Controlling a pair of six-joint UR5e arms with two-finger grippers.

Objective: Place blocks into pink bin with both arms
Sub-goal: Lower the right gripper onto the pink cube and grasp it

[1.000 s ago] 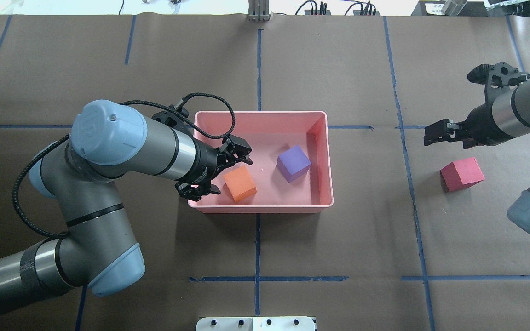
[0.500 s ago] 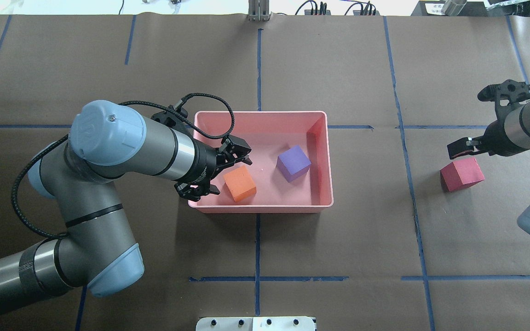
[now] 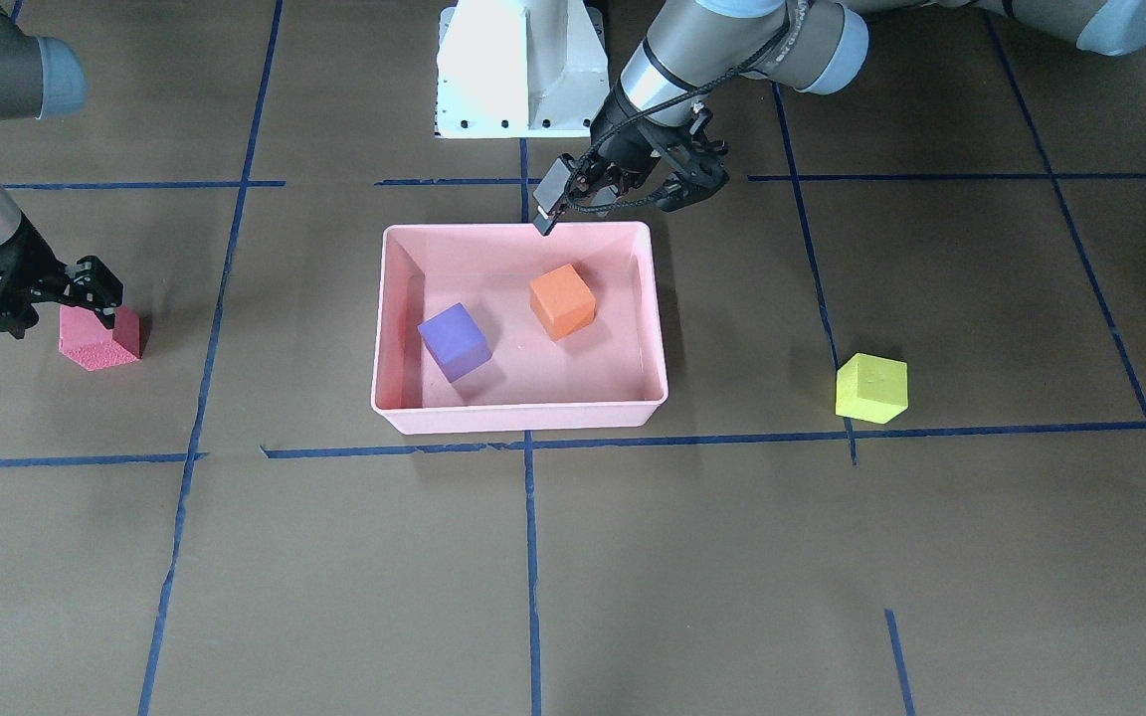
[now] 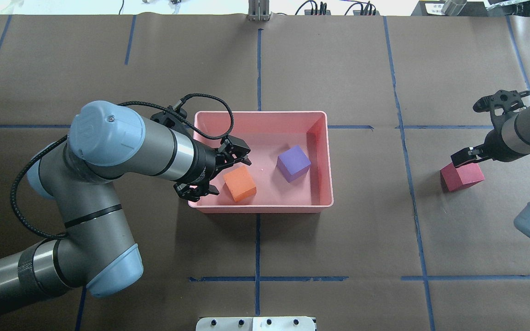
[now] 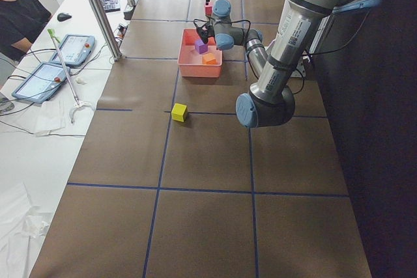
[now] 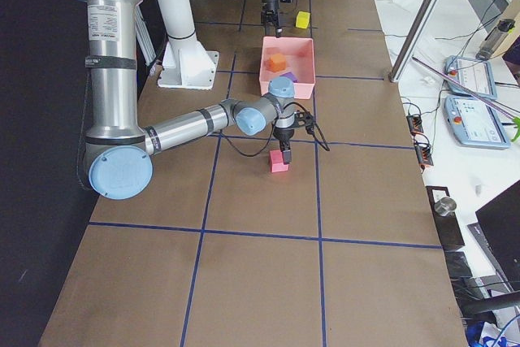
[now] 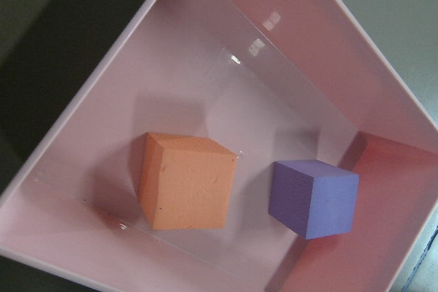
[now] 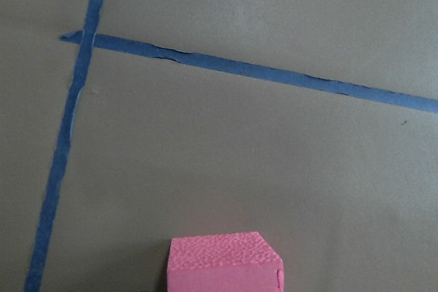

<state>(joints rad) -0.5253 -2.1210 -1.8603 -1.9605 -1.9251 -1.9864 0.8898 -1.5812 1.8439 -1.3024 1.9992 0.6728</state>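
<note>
The pink bin [image 4: 260, 111] sits mid-table and holds the orange block [image 4: 240, 183] and the purple block [image 4: 294, 162]; the left wrist view shows both, orange block [image 7: 186, 182] and purple block [image 7: 315, 198]. My left gripper [image 4: 230, 177] is open and empty, hovering above the bin's left end beside the orange block. The red-pink block [image 4: 462, 175] lies on the table to the right. My right gripper [image 4: 466, 156] is open, low over that block's far edge; the block [image 8: 226, 261] shows at the bottom of the right wrist view. The yellow-green block [image 3: 871, 388] lies alone, hidden overhead by my left arm.
The white pedestal base [image 3: 518, 70] stands behind the bin on the robot's side. Blue tape lines [image 4: 258, 278] cross the brown table cover. An operators' bench with tablets [image 5: 71, 47] and a metal post [image 5: 98, 11] runs along the far table edge.
My right gripper has moved right and down from beside the red-pink block to just over it. My left arm and the blocks in the bin have barely moved.
</note>
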